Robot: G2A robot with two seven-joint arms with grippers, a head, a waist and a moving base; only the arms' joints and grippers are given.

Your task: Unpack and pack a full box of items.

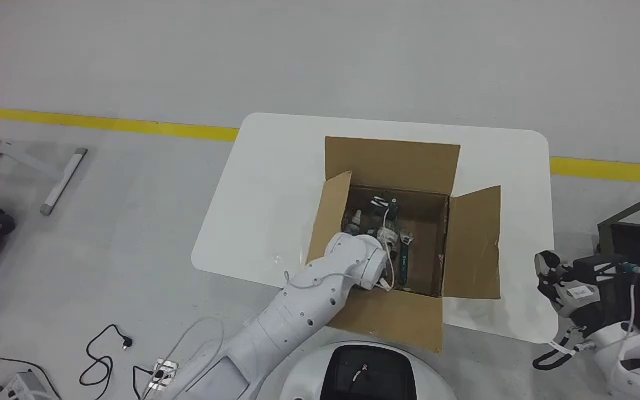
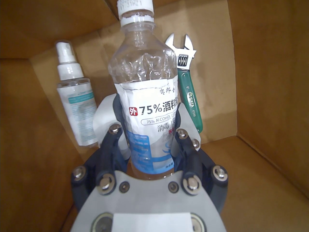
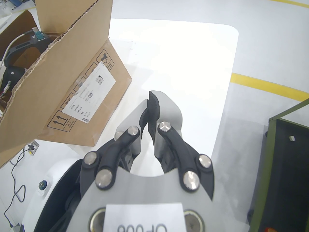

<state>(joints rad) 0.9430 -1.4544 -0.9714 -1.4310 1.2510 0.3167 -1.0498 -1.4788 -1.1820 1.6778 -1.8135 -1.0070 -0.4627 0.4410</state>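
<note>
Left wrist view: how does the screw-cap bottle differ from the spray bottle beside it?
The screw-cap bottle is wider, with a flat ribbed cap; the spray bottle is slimmer, with a pump nozzle. The screw-cap bottle is clamped in the left end effector; the spray bottle lies free in the cardboard box. Both are clear plastic with white tops and labels.
</note>
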